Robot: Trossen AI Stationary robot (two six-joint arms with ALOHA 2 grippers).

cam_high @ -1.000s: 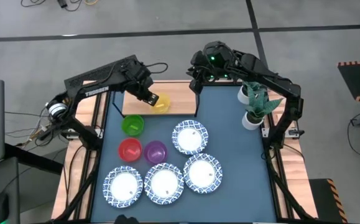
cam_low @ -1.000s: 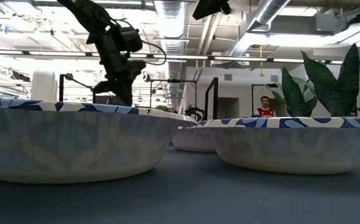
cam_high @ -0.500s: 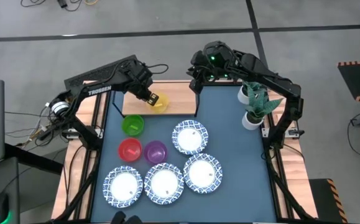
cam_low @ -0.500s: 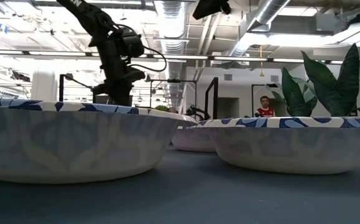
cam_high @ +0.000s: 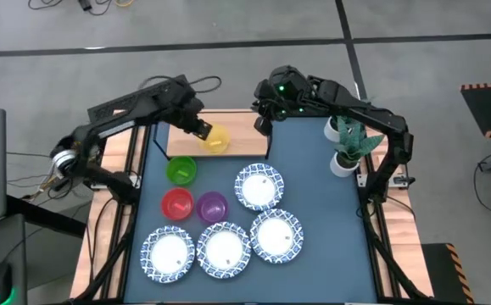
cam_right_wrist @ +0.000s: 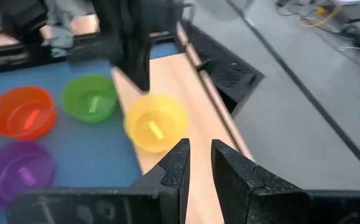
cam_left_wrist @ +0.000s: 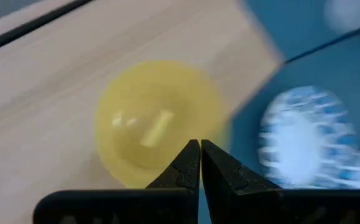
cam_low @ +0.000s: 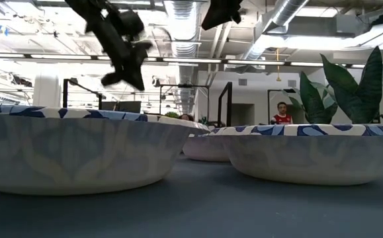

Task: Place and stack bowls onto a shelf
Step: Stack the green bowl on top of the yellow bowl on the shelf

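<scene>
on the wooden shelf (cam_high: 228,135) at the table's far edge sits the yellow bowl (cam_high: 216,140), upright. just beside it hovers the left tool (cam_high: 201,129), fingers pressed together, empty. right tool (cam_high: 262,125) hangs near the shelf, slightly parted, holding nothing.

1. Shelf (cam_high: 237,135): light wooden board at the table's far edge.
2. Yellow bowl (cam_high: 216,140): upright on the shelf.
3. Green bowl (cam_high: 181,170), red bowl (cam_high: 176,204), purple bowl (cam_high: 212,206): upright on the table, clustered near the shelf.
4. 4 white bowls with blue rims (cam_high: 259,187): upright, unstacked, grouped toward the near side.
</scene>
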